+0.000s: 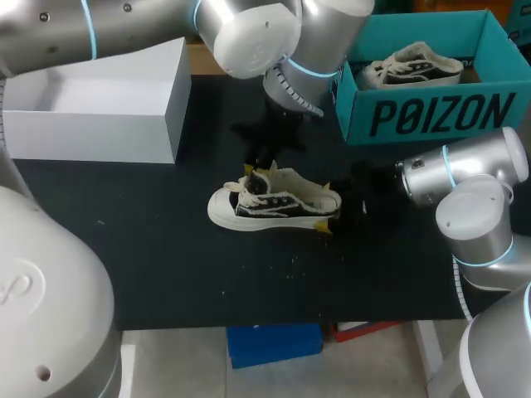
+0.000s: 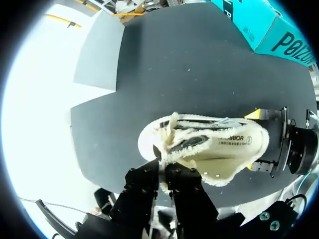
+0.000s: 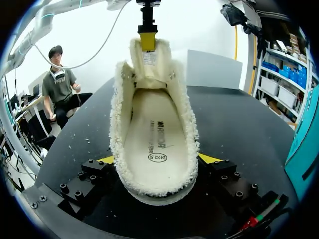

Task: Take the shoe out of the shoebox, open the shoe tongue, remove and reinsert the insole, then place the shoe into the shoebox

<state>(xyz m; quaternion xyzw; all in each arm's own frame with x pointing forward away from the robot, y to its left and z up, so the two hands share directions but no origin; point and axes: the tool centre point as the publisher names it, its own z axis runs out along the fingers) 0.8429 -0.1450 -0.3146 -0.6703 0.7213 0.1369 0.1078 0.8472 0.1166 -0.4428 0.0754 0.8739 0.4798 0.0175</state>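
Note:
A black canvas shoe (image 1: 274, 203) with cream fleece trim and a white sole lies on the black table mat, toe to the left. My left gripper (image 1: 251, 167) comes down from above the laces. In the left wrist view, the left gripper (image 2: 164, 174) has its dark fingers close together on the fleece-edged tongue (image 2: 169, 149), which stands pulled up. My right gripper (image 3: 157, 159) holds the heel, one yellow tip touching each side. The cream insole (image 3: 157, 139) lies flat inside the shoe. In the head view, the right gripper (image 1: 328, 206) is at the shoe's heel end.
A teal shoebox (image 1: 431, 116) stands at the back right with a second shoe (image 1: 411, 66) inside. A white open box (image 1: 91, 108) sits at the back left. The table's front edge (image 1: 290, 319) is a short way in front of the shoe.

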